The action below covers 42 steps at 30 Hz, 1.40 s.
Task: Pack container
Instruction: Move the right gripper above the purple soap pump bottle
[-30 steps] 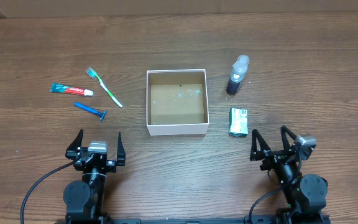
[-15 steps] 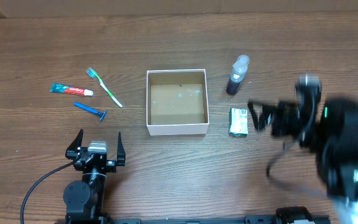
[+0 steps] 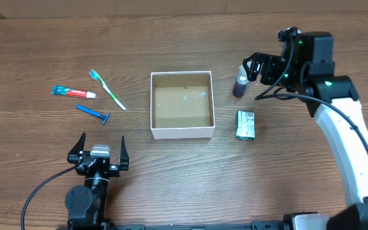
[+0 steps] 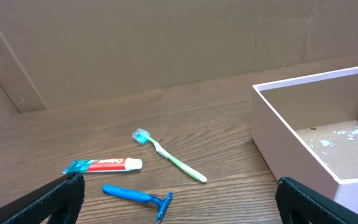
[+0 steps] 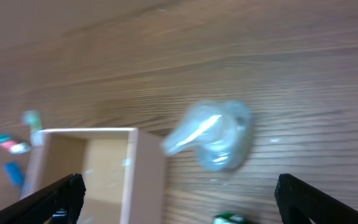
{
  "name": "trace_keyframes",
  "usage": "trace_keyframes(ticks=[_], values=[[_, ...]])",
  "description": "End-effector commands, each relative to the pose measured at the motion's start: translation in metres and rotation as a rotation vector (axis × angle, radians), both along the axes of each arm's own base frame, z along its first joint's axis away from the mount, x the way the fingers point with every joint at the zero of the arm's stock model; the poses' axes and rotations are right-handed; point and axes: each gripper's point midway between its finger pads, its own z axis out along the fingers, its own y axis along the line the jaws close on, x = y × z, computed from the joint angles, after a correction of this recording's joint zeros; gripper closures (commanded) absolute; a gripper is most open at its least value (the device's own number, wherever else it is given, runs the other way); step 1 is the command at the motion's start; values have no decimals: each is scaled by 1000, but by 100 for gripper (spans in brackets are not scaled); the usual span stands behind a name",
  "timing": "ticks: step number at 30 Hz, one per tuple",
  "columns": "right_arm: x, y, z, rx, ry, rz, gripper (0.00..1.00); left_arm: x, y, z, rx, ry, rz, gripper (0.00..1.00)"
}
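The container (image 3: 181, 133), a white-walled square box with a brown floor, stands open and empty mid-table; it also shows in the left wrist view (image 4: 291, 134) and the right wrist view (image 5: 145, 168). A dark spray bottle (image 3: 238, 87) with a clear cap (image 5: 219, 137) stands right of it. A green packet (image 3: 245, 125) lies in front of the bottle. My right gripper (image 3: 254, 70) hovers open and empty just above the bottle. My left gripper (image 3: 98, 148) rests open and empty near the front edge.
A green toothbrush (image 3: 107, 89), a toothpaste tube (image 3: 73, 92) and a blue razor (image 3: 93, 114) lie left of the container, and they also show in the left wrist view: the toothbrush (image 4: 169, 155), the tube (image 4: 103, 165), the razor (image 4: 138, 196).
My right arm has swung up from its rest at the front right and back over the spray bottle. The left arm and all objects have not moved.
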Motion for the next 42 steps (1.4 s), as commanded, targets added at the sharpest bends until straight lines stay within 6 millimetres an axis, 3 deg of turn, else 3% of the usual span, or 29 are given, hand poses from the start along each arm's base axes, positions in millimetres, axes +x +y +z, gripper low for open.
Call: trace_keyframes(ticks=[1,24,31,37,42], values=[[16,-12,-5,-121,-24,-102,0,0,3,-1,15,-3,13,0],[53,14,-54,-99,-4,-99,1,0,3,-1,15,-3,13,0],[55,15,-62,-105,9,-95,12,0,3,-1,16,-3,13,0],[53,16,-63,-108,18,-91,31,0,3,-1,16,-3,13,0],[50,16,-69,-112,36,-89,36,0,3,-1,16,-3,13,0]])
